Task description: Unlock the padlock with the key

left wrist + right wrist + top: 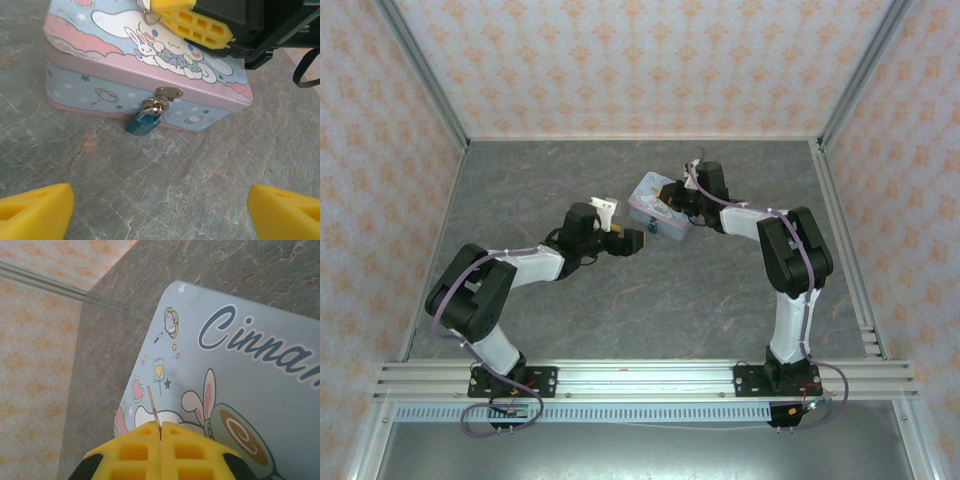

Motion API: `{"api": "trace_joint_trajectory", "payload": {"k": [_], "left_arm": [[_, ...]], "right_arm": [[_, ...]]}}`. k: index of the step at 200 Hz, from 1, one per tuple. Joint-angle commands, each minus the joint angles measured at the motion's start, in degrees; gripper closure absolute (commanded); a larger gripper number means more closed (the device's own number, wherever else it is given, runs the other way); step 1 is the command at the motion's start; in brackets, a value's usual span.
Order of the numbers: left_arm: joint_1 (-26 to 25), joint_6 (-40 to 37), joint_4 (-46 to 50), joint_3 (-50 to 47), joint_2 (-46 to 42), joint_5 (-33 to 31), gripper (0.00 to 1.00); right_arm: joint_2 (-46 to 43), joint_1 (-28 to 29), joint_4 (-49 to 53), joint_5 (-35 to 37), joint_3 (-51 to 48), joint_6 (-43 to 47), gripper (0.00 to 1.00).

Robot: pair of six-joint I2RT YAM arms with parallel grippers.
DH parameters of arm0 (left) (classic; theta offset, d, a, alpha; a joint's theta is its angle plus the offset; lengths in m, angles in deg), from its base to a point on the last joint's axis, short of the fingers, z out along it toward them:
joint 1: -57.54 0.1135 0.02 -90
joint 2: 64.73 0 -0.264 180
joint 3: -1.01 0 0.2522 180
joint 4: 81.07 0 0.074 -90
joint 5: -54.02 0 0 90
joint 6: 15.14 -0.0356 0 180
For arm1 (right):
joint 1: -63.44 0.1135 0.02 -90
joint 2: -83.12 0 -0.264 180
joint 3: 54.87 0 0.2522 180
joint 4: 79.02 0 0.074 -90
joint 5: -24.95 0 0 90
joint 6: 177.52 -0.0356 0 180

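The tiny teal padlock hangs from the silver hasp on the front wall of the pale blue cartoon tin, resting on the table. My left gripper faces it from a short way back, open, its yellow fingertips wide apart over bare table. My right gripper hovers above the tin's lid, shut on the thin key, whose blade pokes out between the pads. From the left wrist view, the right gripper's yellow fingers sit over the lid with a key ring dangling.
The tin stands mid-table, slightly toward the back, between the left gripper and the right gripper. Patterned walls enclose the grey marble table on three sides.
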Motion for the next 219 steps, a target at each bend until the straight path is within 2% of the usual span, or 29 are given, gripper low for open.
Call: {"api": "trace_joint_trajectory", "payload": {"k": [1, 40, 142, 219], "left_arm": [[-0.44, -0.9, -3.27, 0.78, 1.57, 2.76, 0.14], [-0.69, -1.52, -3.73, 2.16, 5.4, 4.52, 0.2], [-0.69, -2.57, -5.44, 8.35, 13.48, 4.77, 0.26], [-0.93, -1.21, -6.98, 10.98, 19.27, 7.28, 0.38]], "right_arm": [[1.16, 0.69, 5.47, -1.63, -4.81, -0.32, 1.0], [0.13, 2.22, 4.01, -1.36, -7.77, -1.61, 1.0], [-0.02, 4.04, 2.87, -0.19, -8.64, -2.29, 1.0], [0.26, 4.27, 2.26, -0.42, -8.63, -2.57, 1.0]]}}
